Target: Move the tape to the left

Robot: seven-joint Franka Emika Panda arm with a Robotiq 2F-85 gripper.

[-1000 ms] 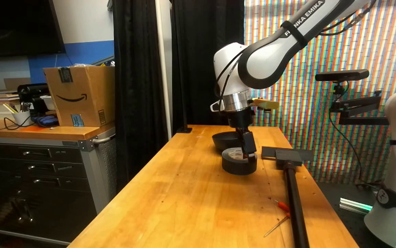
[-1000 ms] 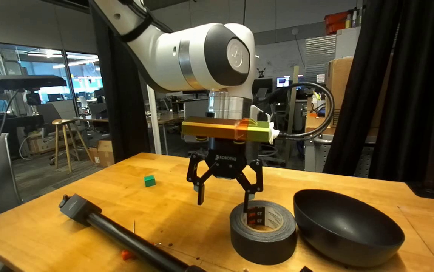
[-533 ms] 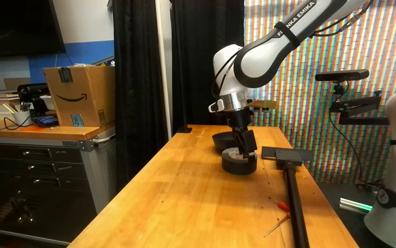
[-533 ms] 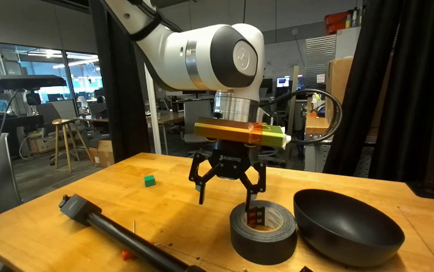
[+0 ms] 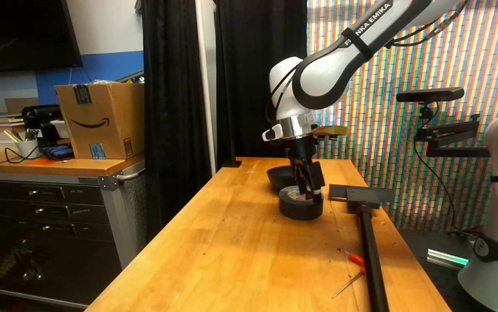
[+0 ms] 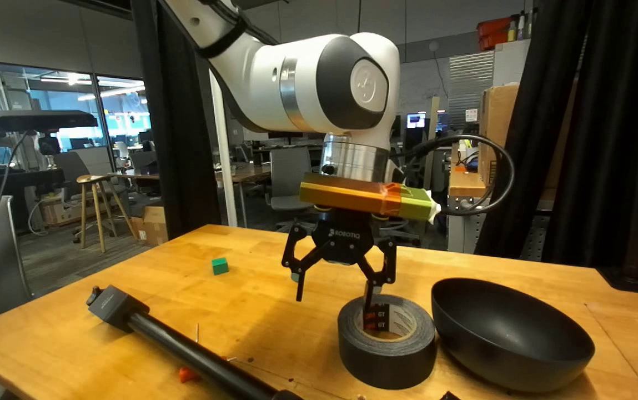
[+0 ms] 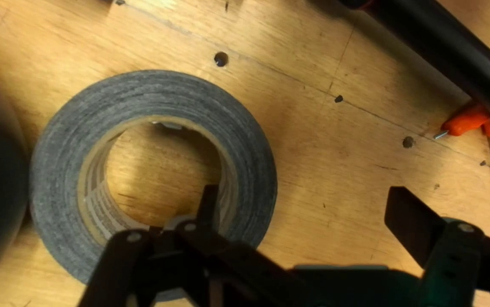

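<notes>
The tape, a thick dark grey roll with a pale hollow core, lies flat on the table in both exterior views [image 5: 298, 211] [image 6: 388, 366] and fills the left of the wrist view [image 7: 65, 166]. My gripper [image 6: 333, 308] is open and points down, slightly tilted. In the wrist view [image 7: 304, 189] one finger [image 7: 207, 204] reaches into the tape's hollow beside the inner wall. The other finger [image 7: 413, 226] stands outside the ring, over bare wood. The tape's wall lies between them, nearer the inner finger. I cannot tell whether that finger touches the core.
A black bowl [image 6: 518, 333] stands close beside the tape, tilted. A black pole with a flat head [image 5: 372, 255] lies along the table. Red-handled tools [image 7: 468, 120] lie by the pole. A green cube [image 6: 220, 266] sits farther off on the table [image 5: 231, 260].
My gripper has shifted slightly to the right in the exterior view with the green cube, and tilted a little. Its jaws stay open. The tape and bowl have not moved.
</notes>
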